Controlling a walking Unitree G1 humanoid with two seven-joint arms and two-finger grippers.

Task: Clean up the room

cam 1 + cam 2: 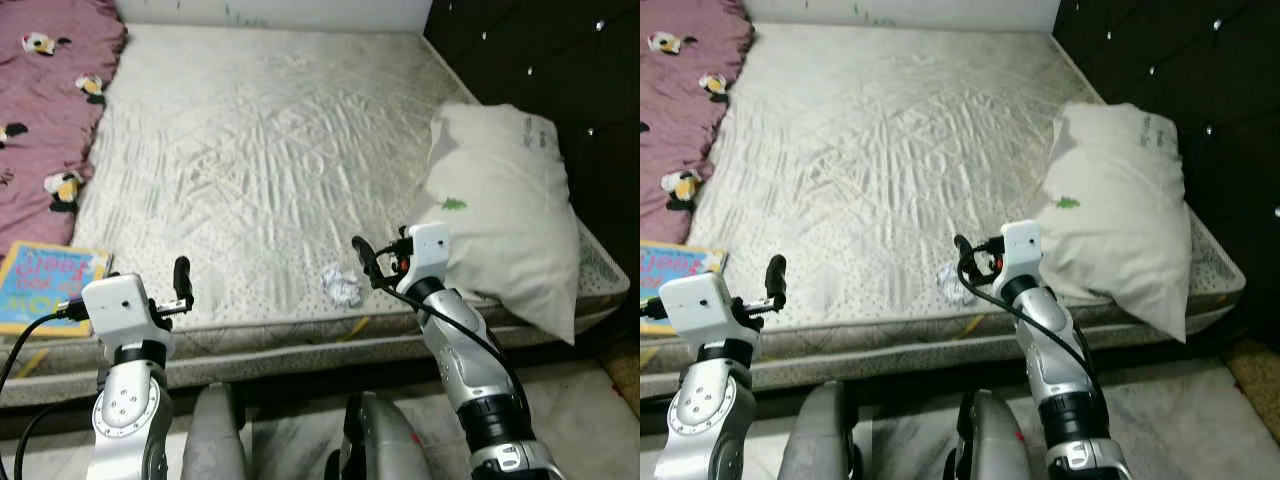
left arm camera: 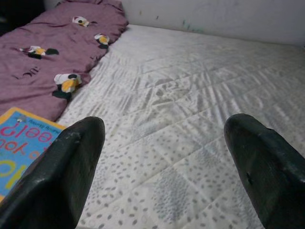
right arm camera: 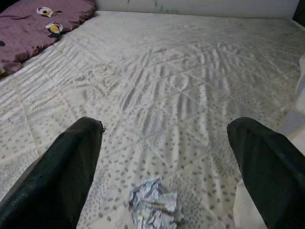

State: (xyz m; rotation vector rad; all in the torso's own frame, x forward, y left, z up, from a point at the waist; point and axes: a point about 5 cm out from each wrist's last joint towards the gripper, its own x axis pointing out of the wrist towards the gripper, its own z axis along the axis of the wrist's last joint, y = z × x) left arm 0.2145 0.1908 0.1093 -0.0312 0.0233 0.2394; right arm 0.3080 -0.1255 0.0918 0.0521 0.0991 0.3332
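A crumpled paper ball (image 1: 342,285) lies on the pale quilted mattress (image 1: 270,130) near its front edge. My right gripper (image 1: 364,257) hovers just right of and above the ball, open, with nothing between its fingers; in the right wrist view the paper ball (image 3: 155,210) sits low between the two black fingers (image 3: 71,167). My left gripper (image 1: 182,278) is raised over the mattress's front left edge, open and empty. Beside it lies a blue children's book (image 1: 45,285), which also appears in the left wrist view as the book (image 2: 24,143).
A white pillow (image 1: 505,200) leans at the mattress's right side, overhanging the edge. A purple blanket (image 1: 45,110) with penguin prints covers the left. A black tufted headboard (image 1: 540,60) stands to the right. My legs are against the bed front.
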